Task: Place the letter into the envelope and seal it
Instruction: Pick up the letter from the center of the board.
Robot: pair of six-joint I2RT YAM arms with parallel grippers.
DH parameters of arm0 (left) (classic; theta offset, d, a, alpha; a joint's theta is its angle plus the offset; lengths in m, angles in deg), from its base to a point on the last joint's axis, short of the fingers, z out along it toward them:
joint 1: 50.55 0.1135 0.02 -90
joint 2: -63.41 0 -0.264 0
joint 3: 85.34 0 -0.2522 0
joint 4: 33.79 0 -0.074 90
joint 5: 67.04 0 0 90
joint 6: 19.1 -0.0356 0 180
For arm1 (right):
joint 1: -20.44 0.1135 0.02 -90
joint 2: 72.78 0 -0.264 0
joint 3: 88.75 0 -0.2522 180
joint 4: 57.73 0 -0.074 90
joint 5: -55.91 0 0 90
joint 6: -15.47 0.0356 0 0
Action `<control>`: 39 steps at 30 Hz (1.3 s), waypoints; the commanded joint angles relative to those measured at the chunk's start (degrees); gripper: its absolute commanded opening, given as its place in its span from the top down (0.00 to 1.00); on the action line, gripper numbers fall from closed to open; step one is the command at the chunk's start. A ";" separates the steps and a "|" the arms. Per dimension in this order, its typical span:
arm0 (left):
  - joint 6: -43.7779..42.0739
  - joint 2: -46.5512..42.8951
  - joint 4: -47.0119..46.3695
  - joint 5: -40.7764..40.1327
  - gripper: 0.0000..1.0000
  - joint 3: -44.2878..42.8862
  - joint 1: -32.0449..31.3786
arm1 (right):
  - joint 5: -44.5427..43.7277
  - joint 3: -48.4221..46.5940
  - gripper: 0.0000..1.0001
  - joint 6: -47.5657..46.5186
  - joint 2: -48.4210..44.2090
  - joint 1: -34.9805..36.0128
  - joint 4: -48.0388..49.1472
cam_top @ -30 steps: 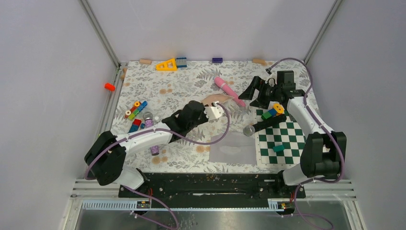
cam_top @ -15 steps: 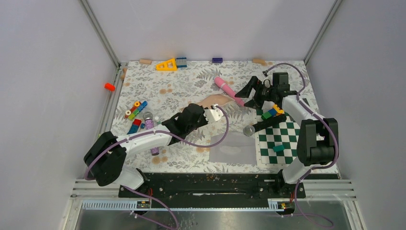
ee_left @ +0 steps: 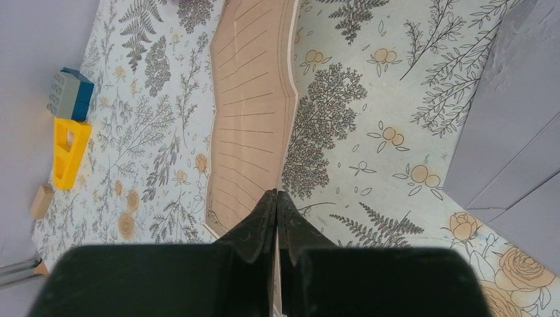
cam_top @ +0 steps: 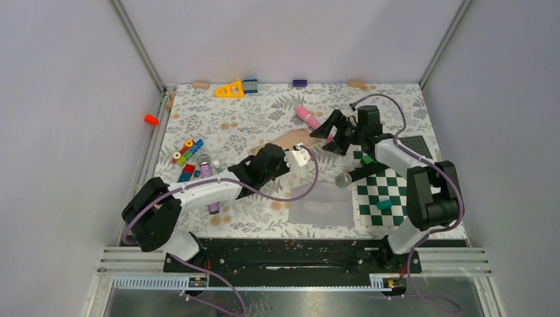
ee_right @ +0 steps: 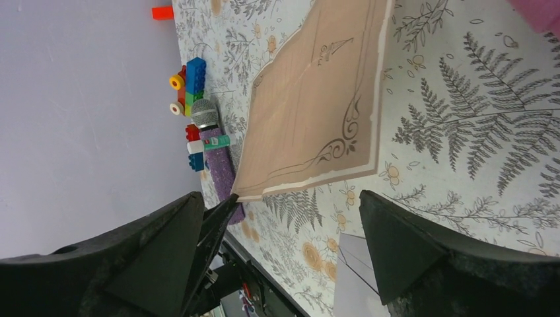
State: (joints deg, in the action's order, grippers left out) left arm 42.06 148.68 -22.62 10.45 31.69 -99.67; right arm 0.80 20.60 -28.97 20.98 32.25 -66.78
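The letter is a tan lined sheet with a scalloped edge, held up mid-table above the floral cloth. My left gripper is shut on its near edge; the left wrist view shows the closed tips pinching the letter. My right gripper hovers just right of the sheet, open, and in the right wrist view its spread fingers frame the letter without touching it. The pale grey-lavender envelope lies flat nearer the arm bases, right of the left gripper.
A pink cylinder lies just behind the right gripper. A black torch and coloured blocks rest on the green checkerboard mat. A purple microphone and toy bricks sit left. A yellow triangle is at the back.
My right gripper has moved slightly left beside the letter, still open. The left gripper stays shut on the letter, shifted slightly.
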 commanded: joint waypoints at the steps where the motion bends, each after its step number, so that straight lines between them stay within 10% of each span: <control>1: 2.47 0.62 -1.31 -0.65 1.00 -3.35 -0.39 | -3.91 -0.04 0.06 3.66 -0.54 2.56 4.21; 28: 5.64 2.87 -0.11 -1.65 1.00 -5.89 -2.46 | -10.47 -3.05 0.16 7.00 6.13 7.25 6.77; 39: 5.91 3.57 -0.12 -2.50 1.00 -6.34 -3.50 | -10.09 -2.45 0.44 8.60 6.75 7.60 8.96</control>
State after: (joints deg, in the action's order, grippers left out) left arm 47.02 152.29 -20.96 9.22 27.69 -102.62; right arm -8.20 19.77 -21.18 27.21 39.25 -60.07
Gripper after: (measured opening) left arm 0.005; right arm 0.628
